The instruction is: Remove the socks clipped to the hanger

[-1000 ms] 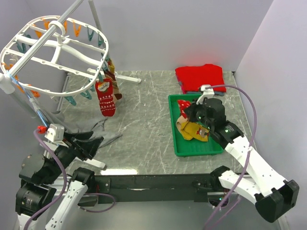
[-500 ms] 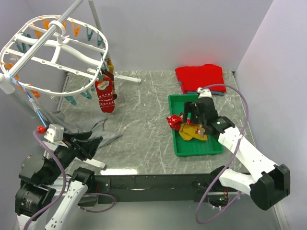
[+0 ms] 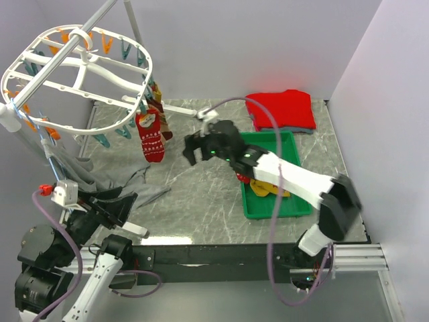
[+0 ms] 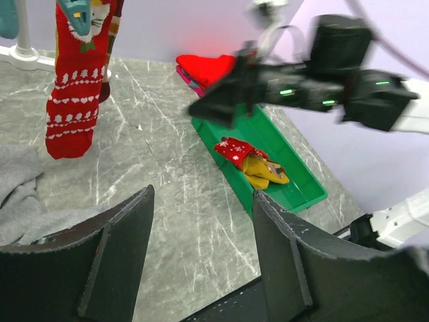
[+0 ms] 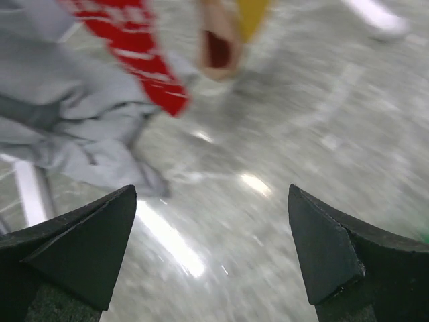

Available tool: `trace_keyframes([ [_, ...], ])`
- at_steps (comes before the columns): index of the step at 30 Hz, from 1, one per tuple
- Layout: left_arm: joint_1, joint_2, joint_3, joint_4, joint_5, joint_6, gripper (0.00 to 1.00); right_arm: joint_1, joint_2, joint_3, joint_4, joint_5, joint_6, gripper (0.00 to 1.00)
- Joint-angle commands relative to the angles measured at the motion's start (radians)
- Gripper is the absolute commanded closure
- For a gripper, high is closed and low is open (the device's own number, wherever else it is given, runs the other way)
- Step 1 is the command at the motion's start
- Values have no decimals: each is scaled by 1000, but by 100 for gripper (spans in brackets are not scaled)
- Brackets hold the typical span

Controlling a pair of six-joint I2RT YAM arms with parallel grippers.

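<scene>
The green tray (image 3: 278,206) sits on the right side of the bench (image 3: 201,194). It holds a small heap of two socks that touch each other: a red patterned sock (image 4: 234,149) and a yellow sock (image 4: 263,171). Just behind the tray, a folded red garment (image 3: 280,109) lies on the bench, outside the tray.

The white hanger (image 3: 77,74) is at the far left, above the bench. A red hanging sock (image 3: 151,137) with white patterns is clipped at the hanger's right rim, toe pointing down. A darker sock (image 3: 163,124) hangs just behind it. A crumpled grey cloth (image 3: 120,182) lies on the bench below the hanger.

The right hand (image 3: 193,149) hovers over the bench between the tray and the hanging socks. Its fingers are spread wide and nothing is between them. The left hand (image 4: 201,201) is held high at the near left corner, with its fingers apart and empty.
</scene>
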Motion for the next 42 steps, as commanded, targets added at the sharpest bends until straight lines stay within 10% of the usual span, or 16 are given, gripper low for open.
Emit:
trace_keyframes([
  [1, -1, -5, 47, -18, -37, -15, 35, 35, 158, 131, 251, -186, -51, 0],
  [42, -1, 152, 167, 125, 241, -54, 20, 14, 657, 464, 506, -354, 12, 24],
])
